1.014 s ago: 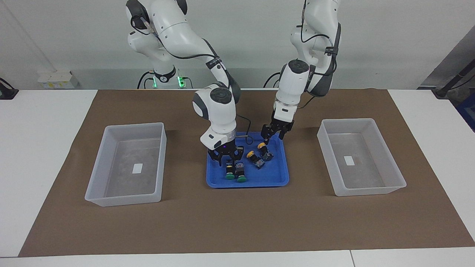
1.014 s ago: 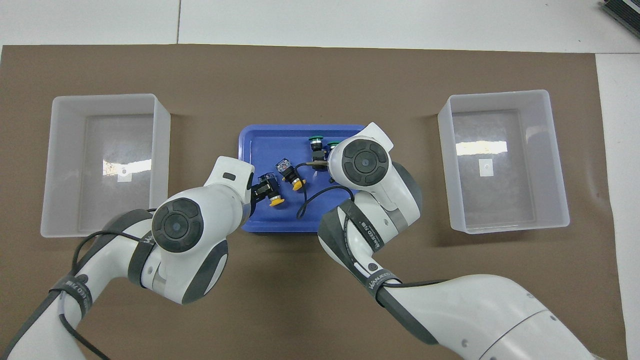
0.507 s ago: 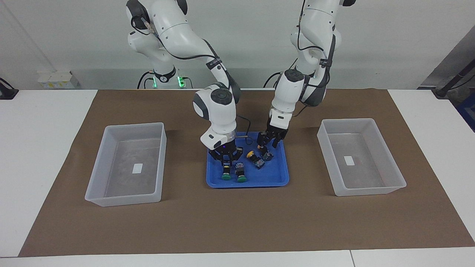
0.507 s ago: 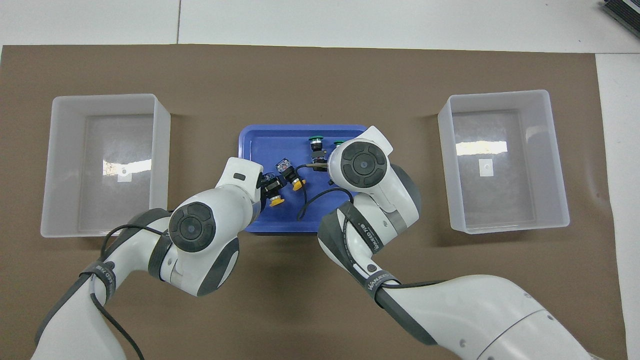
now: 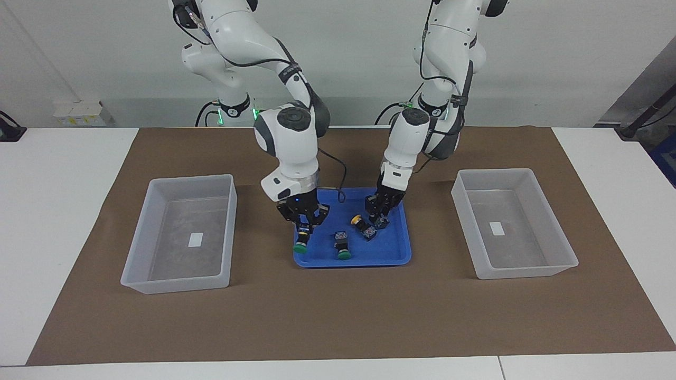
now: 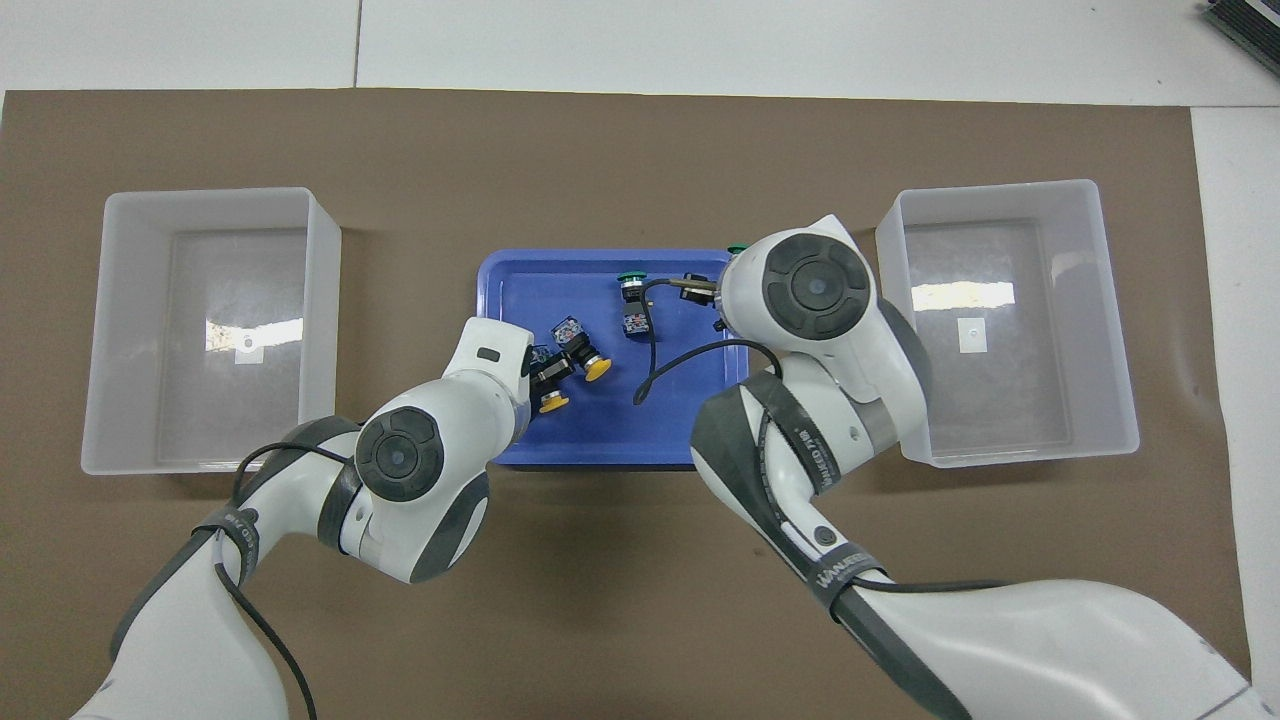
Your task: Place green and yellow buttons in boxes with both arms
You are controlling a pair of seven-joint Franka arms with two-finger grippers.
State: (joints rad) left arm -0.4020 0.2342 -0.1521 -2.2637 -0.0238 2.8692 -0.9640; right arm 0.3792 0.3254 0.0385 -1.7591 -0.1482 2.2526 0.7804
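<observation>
Closest to the robots in the blue tray (image 5: 393, 257), the left hand (image 5: 379, 215) is down at the tray floor. Its fingers are drawn narrow on the black body of one yellow button (image 5: 382, 221), which lies on the tray with its cap pointing toward the robots. Just beside it, slightly farther out and toward the tray's middle, the second yellow button (image 5: 364, 226) lies loose on its side, apart from both hands. The right hand (image 5: 303, 228) is over the tray's rim at the right arm's end. Its fingers are pinched tight on a green button (image 5: 301, 241), which is held on its side with its cap pointing away from the robots. Farther out, near the tray's edge away from the robots, the other green button (image 5: 342, 245) lies free on the tray floor with its cap pointing away from the robots. The tray sits midway between two boxes on a brown mat (image 5: 338, 316) that covers the white tabletop (image 5: 58, 169). One box (image 5: 179, 182) stands toward the right arm's end and the other box (image 5: 515, 172) toward the left arm's end. Both are well apart from the tray, and each holds only a small white sticker on its floor.
</observation>
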